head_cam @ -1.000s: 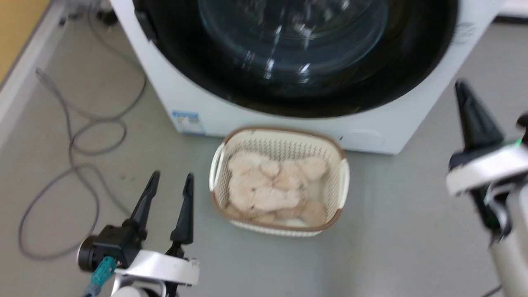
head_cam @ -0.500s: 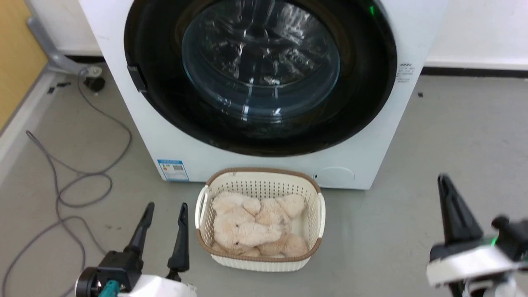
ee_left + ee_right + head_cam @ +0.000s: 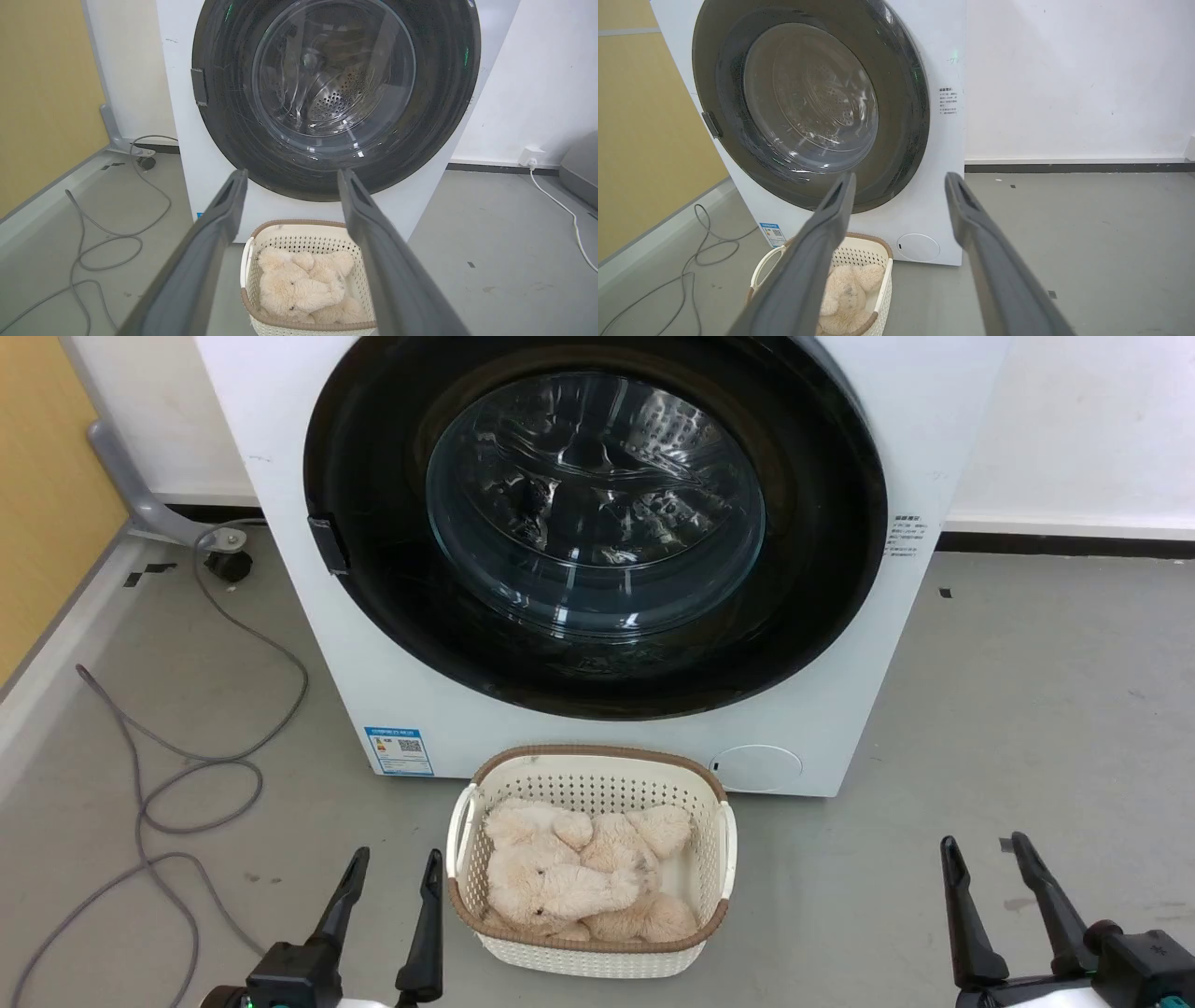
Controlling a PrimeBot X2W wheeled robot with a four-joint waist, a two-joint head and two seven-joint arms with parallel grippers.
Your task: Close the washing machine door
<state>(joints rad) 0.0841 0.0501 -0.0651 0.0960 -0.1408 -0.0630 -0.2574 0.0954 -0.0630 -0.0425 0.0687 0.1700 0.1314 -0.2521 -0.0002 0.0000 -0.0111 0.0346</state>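
The washing machine door (image 3: 597, 523) is a round black-rimmed disc with a clear glass bowl, lying flat against the front of the white washing machine (image 3: 392, 644). The door (image 3: 336, 88) faces the left wrist camera, and the door (image 3: 808, 102) appears at an angle in the right wrist view. My left gripper (image 3: 397, 863) is open at the lower left, low over the floor, well short of the machine. My right gripper (image 3: 985, 854) is open at the lower right, also apart from the machine. Nothing sits between either pair of fingers.
A white basket (image 3: 467, 821) holding a beige plush toy (image 3: 579, 877) stands on the floor just before the machine, between my grippers. Grey cables (image 3: 177, 775) loop on the floor at left. A yellow wall (image 3: 47, 457) runs along the left; a white cord (image 3: 556, 200) lies at right.
The head camera has tilted up, so the machine sits lower in the picture. My right gripper has shifted sideways and opened at the lower right, fingers up.
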